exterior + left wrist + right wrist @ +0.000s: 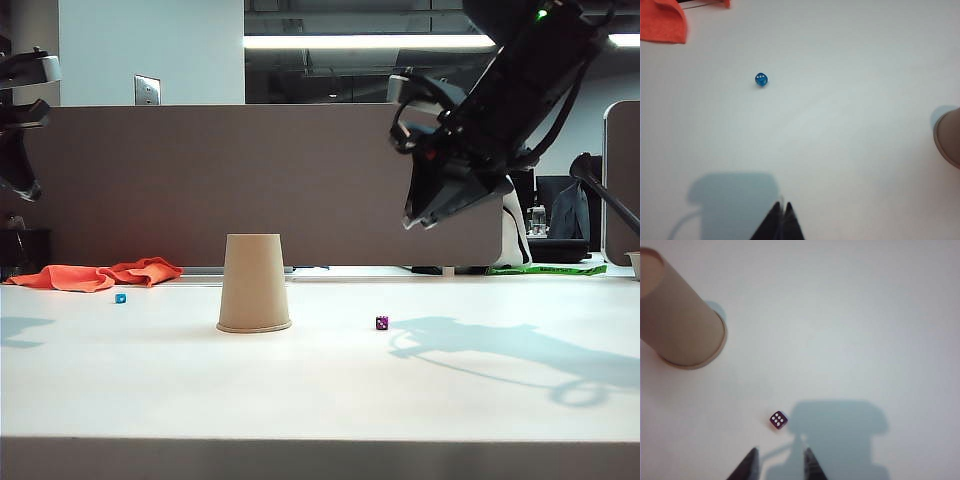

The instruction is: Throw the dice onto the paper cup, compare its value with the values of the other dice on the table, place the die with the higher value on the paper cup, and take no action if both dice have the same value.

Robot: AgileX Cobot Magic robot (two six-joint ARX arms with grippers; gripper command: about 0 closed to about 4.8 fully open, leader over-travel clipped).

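The tan paper cup (254,283) stands upside down mid-table, wide rim on the surface. The tiny blue die (120,298) lies to its left, near the back. In the left wrist view the blue die (761,79) sits well ahead of my left gripper (781,206), which is shut and empty and hangs high above the table. The cup (947,142) shows only at that view's edge. The purple die (382,322) lies right of the cup. My right gripper (781,454) hovers above the purple die (779,420), jaws open, six pale pips facing up. The cup (682,325) stands beyond it.
A crumpled orange cloth (100,274) lies at the back left, close behind the blue die. A grey partition (200,180) runs along the table's far side. The right arm (500,100) hangs over the right half of the table and casts a shadow there.
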